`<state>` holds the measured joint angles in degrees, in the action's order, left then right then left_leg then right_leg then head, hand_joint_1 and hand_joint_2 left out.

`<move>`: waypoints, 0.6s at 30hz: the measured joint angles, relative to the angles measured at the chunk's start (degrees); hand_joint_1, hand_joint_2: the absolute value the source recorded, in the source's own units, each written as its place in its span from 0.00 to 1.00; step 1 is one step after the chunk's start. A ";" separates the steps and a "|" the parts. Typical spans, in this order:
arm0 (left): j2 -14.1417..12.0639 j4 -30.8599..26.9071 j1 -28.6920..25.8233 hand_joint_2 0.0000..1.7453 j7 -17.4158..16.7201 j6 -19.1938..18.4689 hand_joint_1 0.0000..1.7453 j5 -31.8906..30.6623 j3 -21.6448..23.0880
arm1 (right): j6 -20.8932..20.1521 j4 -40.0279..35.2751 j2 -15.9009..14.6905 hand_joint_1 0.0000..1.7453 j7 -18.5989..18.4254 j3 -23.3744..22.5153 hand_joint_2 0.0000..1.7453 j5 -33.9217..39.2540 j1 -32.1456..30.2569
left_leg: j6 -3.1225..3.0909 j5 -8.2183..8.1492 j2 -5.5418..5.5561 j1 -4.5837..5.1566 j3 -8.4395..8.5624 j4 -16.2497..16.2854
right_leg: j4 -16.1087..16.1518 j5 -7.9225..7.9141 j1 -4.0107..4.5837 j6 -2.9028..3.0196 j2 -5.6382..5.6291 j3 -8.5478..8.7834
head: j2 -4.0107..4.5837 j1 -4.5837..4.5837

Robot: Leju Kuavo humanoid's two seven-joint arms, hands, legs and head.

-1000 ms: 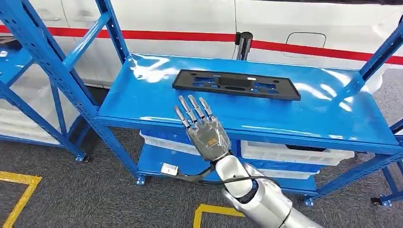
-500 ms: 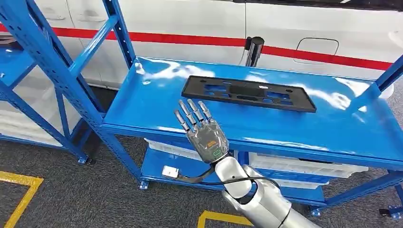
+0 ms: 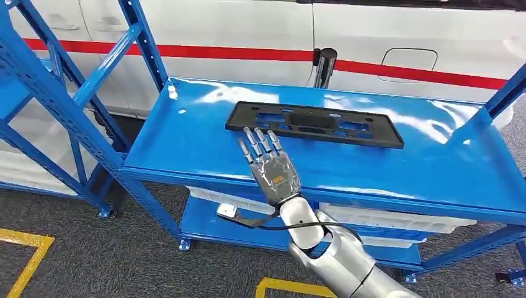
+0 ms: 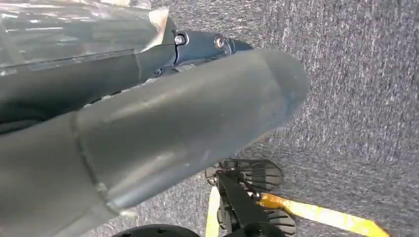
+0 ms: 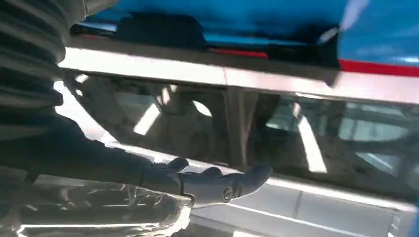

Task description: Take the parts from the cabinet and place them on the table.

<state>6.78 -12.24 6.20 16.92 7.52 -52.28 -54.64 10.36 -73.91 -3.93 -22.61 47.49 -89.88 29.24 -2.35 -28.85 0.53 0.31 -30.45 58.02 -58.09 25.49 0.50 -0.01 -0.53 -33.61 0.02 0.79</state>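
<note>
A flat black plastic part (image 3: 313,124) with several cut-outs lies on the top of the blue shelf (image 3: 186,149). My right hand (image 3: 271,164) hovers above the shelf with its fingers spread and holds nothing. Its fingertips (image 3: 257,135) reach the part's near edge, towards the part's left end. In the right wrist view the dark fingers (image 5: 217,185) stretch out straight with nothing in them. My left hand (image 4: 173,128) hangs over the grey carpet, its thumb out and nothing in its grasp.
White bins (image 3: 384,217) sit on the lower shelf. A white car behind a red barrier belt stands right behind the rack, with a black post (image 3: 324,65) at the shelf's far edge. Blue uprights (image 3: 56,105) rise on the left. Yellow tape (image 3: 25,248) marks the floor.
My right hand has moved slightly over the shelf, staying close to the black part's near edge. The camera has shifted slightly.
</note>
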 joint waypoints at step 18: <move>0.48 0.02 0.65 0.00 -1.60 -0.44 0.00 -1.35 1.44 | -4.33 13.59 -0.07 0.00 -9.85 -2.34 1.00 -0.04 6.37 | 0.12 0.09 -0.01 0.10 0.10 0.01 | 0.00 -0.02 -0.12 0.00 0.01 0.04 | 0.00 -0.02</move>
<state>7.26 -12.22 6.85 15.32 7.08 -53.64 -53.20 6.03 -60.33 -4.00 -32.46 45.16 -89.92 35.60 -2.23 -28.76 0.52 0.40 -30.35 58.03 -58.09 25.46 0.39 -0.01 -0.52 -33.56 0.02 0.77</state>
